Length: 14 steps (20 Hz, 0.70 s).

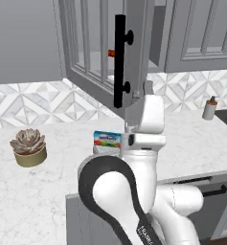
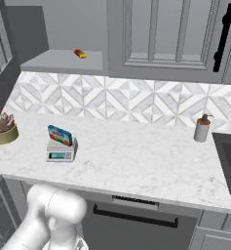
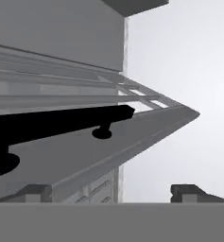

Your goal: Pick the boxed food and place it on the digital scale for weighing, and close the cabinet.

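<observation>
Nearest to me, in the hand view, the claw (image 3: 117,191) has its two dark finger tips spread wide apart with nothing between them, though I only see their very ends; the edge of the open panelled door of the grey upper wall cabinet (image 3: 132,142) runs right over the left tip, and I cannot tell whether it touches. The door's long black bar handle (image 3: 56,124) crosses this view sideways, its near end cut off at the frame. From the left base view my own white arm blocks much of the white marbled counter (image 1: 38,191), and the hand is up against the lower edge of the swung-out door (image 1: 134,48), so the claw itself is hidden there. Behind the arm I catch the front of the blue boxed food with its white label (image 1: 107,139). The right base view shows it properly: the box (image 2: 60,135) sits tilted on the small light-grey digital scale (image 2: 61,151), leaning on its platform. Further back, a small red-and-yellow item (image 2: 80,53) lies on the cabinet shelf, too small to identify.
</observation>
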{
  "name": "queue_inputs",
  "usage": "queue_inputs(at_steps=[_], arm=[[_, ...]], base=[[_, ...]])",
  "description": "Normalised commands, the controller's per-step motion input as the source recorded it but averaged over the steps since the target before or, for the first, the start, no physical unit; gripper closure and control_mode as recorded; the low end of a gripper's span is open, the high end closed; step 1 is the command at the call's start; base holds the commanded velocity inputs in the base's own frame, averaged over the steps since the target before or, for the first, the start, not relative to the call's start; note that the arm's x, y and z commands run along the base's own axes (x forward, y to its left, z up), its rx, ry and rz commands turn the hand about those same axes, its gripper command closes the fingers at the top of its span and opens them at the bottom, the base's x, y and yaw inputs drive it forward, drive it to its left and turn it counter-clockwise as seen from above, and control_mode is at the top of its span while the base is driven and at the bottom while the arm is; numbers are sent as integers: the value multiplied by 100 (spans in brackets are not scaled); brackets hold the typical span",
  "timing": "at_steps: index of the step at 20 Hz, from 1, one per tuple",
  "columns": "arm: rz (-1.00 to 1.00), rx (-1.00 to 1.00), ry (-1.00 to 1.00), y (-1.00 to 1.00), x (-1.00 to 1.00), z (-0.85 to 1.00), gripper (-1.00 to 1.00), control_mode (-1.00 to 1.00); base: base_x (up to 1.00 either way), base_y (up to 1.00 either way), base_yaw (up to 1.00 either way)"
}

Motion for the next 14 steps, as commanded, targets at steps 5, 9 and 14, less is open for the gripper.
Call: queue_inputs(at_steps=[5, 9, 14], arm=[[0, 37, 100, -82, 99, 0, -100, -100], [0, 22, 100, -51, 100, 0, -100, -100], [0, 5, 83, -8, 100, -7, -100, -100]], base=[[0, 0, 0], [0, 0, 0], [0, 0, 0]])
